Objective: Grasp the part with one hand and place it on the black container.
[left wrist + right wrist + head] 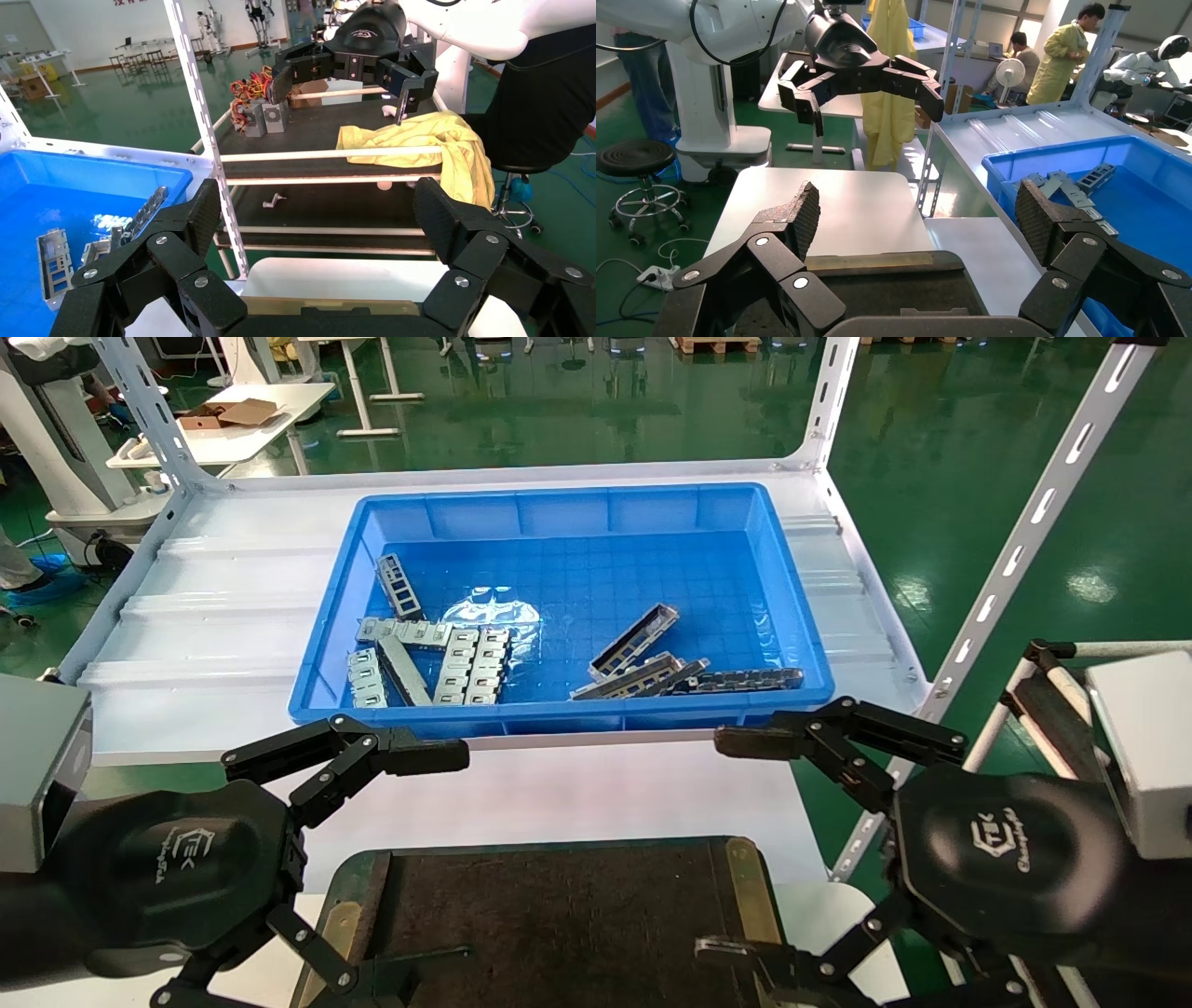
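nearest my head camera sits the black container (559, 915), dark and shallow with brass-coloured strips along its side edges, and i see nothing lying on it. i take it as my landmark. my left tool (410, 868) hangs over the container's left edge, fingers spread wide apart, nothing between them. one finger (424, 756) reaches out beyond the container's far edge, the other lies low at its near left corner. my right tool (736, 845) mirrors it over the container's right edge, also spread wide and holding nothing. from the left wrist camera i see both pads (205, 214) well apart with only open space between, and the right wrist camera shows the same for its pads (804, 214).

beyond the container's far edge, on the white table (233, 607), stands a blue bin (596, 509). the part (634, 642), a slim grey channel strip with ladder-like cutouts, lies tilted on the bin floor, towards its right half. just nearer the container are more grey strips and a dark chain-like strip (745, 680). flat pale slotted plates (470, 665) lie in the bin's left half.
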You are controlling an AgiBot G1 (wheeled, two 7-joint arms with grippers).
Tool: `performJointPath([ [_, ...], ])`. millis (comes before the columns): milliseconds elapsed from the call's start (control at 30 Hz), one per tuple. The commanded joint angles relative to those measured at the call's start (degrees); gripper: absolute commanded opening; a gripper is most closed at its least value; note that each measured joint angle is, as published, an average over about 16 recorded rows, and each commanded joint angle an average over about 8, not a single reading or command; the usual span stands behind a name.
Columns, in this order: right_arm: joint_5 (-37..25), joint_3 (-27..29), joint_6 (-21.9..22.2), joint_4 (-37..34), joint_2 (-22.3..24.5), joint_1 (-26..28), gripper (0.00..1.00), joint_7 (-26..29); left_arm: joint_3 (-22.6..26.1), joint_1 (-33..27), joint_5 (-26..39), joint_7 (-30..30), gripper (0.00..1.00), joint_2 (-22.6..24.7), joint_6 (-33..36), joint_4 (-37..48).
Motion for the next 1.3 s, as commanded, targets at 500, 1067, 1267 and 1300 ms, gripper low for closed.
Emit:
performJointPath([
  [500,0.0,0.0,0.0,0.0,0.0,0.0,1.0,0.0,-0.01,0.01,0.0,0.0,1.0,-0.01,0.01,-0.02],
  [1067,0.01,-0.04,-0.02,-0.05,0.0,0.03,1.0,-0.03,0.88,-1.58,3.05,-0.29,1.0,1.82,-3.75,-0.12],
  [1267,0.02,-0.05,-0.02,-0.05,0.0,0.03,1.0,-0.03,2.88,-5.38,7.73,-1.29,1.0,5.36,-7.73,1.43],
  [1300,0.02,-0.05,-0.02,-0.05,0.0,0.04,1.0,-0.04,3.3,-6.16,8.65,-1.37,1.0,6.16,-8.46,1.98],
])
